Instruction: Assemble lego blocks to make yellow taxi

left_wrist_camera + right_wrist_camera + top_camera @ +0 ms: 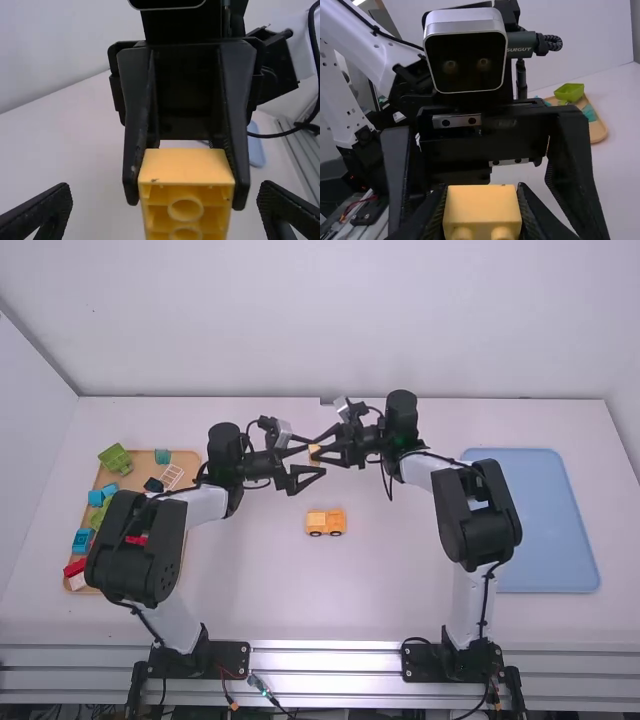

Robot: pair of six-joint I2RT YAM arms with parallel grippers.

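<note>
Near the table's middle, the right gripper [318, 452] is shut on a yellow block [314, 456]. Facing it from the other side, the left gripper [308, 461] stands open, one finger on either side of that block. In the left wrist view, the yellow block [186, 167] shows its hollow underside between my left gripper's [166, 207] spread fingers, without touching them. In the right wrist view, the right gripper [482, 212] pinches the yellow block [481, 202] by its sides. A small yellow vehicle body [326, 522] with dark wheels stands on the table below both grippers.
At the left, a wooden tray [186, 462] holds green, blue, red, white and black pieces, partly under the left arm. A blue tray [548, 530] lies at the right. The back wall [340, 320] rises behind the table.
</note>
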